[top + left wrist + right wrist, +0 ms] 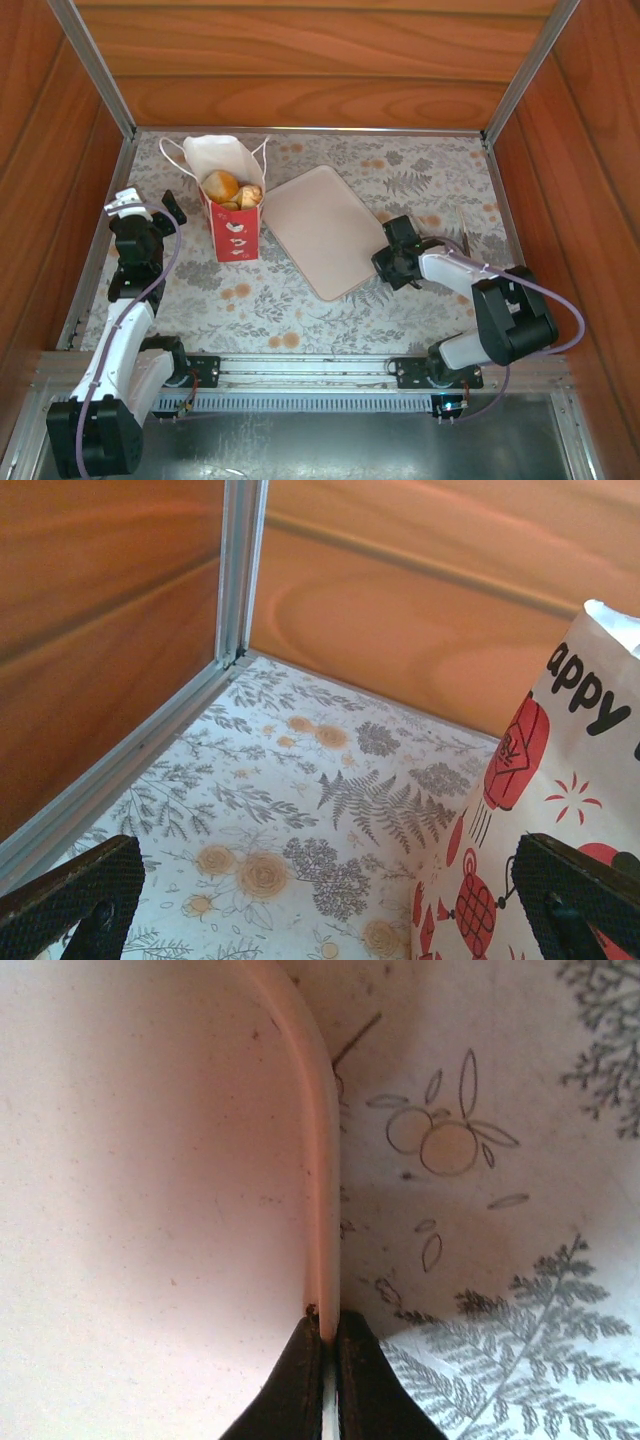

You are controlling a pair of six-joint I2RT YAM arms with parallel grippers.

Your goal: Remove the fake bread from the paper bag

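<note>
- The fake bread (222, 186) sits in the open mouth of the upright paper bag (232, 236), far left on the tabletop (430, 170).
- The right fingers (300, 1390) pinch the tray (325, 230) by its rim, seemingly to position it; keep it flat.
- The left fingers (70, 900) gape wide just beside the bag, which could tip if nudged.

A pale beige tray (322, 232) with rounded corners lies flat near the middle of the bench (430, 170), turned at an angle to its edges. Up close, its raised rim (322, 1160) curves round a corner, and its surface is finely speckled. The bench is covered by a light cloth (330, 800) printed with grey ferns, leaves and small orange flowers. Warm reddish-brown wooden walls (300, 60) close in the back and both sides. Silvery metal posts (95, 65) rise from the two back corners, and a metal rail (300, 372) runs along the near edge.
</note>
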